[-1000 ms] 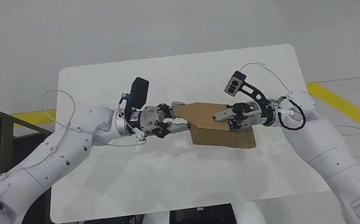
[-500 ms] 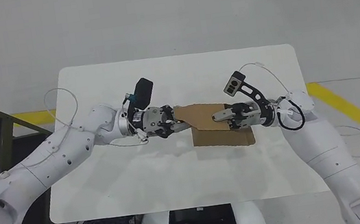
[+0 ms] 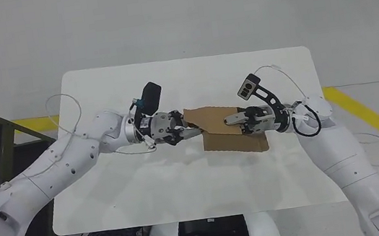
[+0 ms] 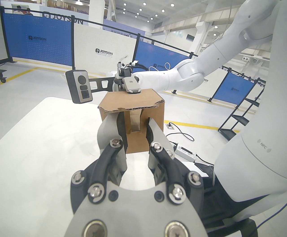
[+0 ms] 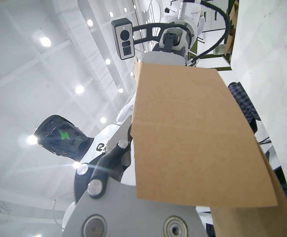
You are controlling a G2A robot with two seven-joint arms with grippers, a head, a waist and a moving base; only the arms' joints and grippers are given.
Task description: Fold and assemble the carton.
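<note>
At the left end of the carton (image 3: pixel 227 134), the left gripper (image 3: pixel 178 128) sits left of centre over the white table (image 3: pixel 113 194). In its wrist view, its two fingers (image 4: pixel 107 129) stand apart below the torn upper edge. The brown carton spans the gap between both arms at mid-table, partly squared up. Whether its base touches the table cannot be told. On its right end, the right gripper (image 3: pixel 236 120) is clamped on the top panel.
</note>
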